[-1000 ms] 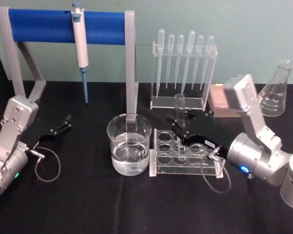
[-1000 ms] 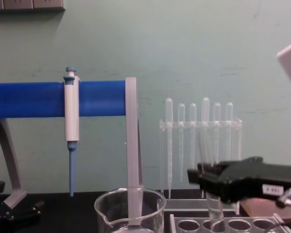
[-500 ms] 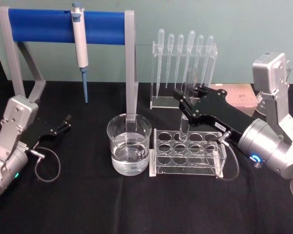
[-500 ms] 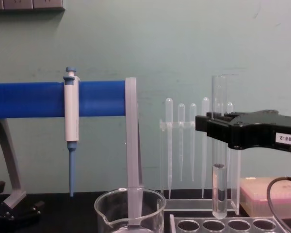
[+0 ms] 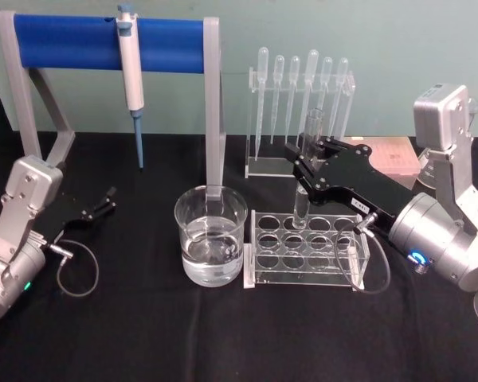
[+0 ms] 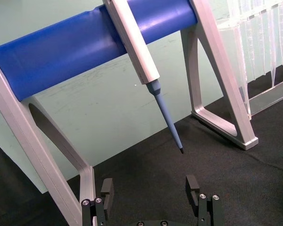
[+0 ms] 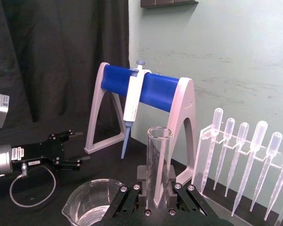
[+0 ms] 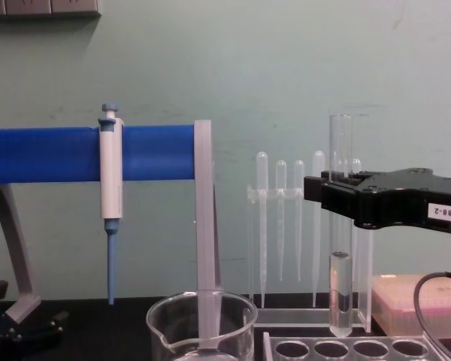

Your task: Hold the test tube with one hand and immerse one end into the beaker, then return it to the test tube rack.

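Looking through the head camera, I am seeing the right gripper (image 5: 301, 165) squeezing the clear glass test tube (image 8: 340, 286) around its middle. The tube is standing straight up, with its open end on top and its round end at the bottom. It is hanging just above the back row of the clear plastic rack with round holes (image 5: 303, 275), and its round end is not touching the rack. The wide clear glass beaker (image 5: 183, 231) is sitting just beside the rack, on the rack's left.

The left gripper (image 5: 103, 200) is resting far off on the left, its fingers spread apart and holding nothing.

Everything is sitting on a black cloth table (image 5: 143, 334) in front of a pale green wall (image 8: 286, 60). At the back, a white-and-blue pipettor (image 5: 130, 68) is hanging on a stand with a blue bar (image 5: 72, 40), and thin plastic pipettes (image 5: 299, 95) are hanging in a clear holder.

The beaker is holding clear water, about half full. The tube's lower part looks like it is holding a little clear liquid too.
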### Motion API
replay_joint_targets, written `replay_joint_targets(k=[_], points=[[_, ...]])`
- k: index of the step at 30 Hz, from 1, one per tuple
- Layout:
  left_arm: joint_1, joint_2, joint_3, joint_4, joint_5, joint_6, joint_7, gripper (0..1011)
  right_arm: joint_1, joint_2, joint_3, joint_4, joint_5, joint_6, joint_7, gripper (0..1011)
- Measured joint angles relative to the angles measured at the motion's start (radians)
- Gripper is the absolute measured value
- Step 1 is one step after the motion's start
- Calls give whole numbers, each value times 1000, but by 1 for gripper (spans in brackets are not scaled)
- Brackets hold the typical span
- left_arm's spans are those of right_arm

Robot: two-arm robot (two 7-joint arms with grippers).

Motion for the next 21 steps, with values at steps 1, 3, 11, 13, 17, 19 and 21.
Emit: replay_joint_targets(k=[1,3,11,13,17,19,21], points=[[0,0,0,0,0,0,0,1000,0,0,0,0,0,0,0,225],[0,0,0,0,0,0,0,1000,0,0,0,0,0,0,0,225],[0,0,0,0,0,0,0,1000,0,0,-1,0,-1,0,0,225],[0,0,0,0,0,0,0,1000,0,0,-1,0,-1,0,0,225],[0,0,0,0,0,0,0,1000,0,0,-1,1,-1,0,0,226],[0,0,0,0,0,0,0,1000,0,0,-2,1,-1,0,1,226],[0,0,0,0,0,0,0,1000,0,0,-2,1,-1,0,1,226]])
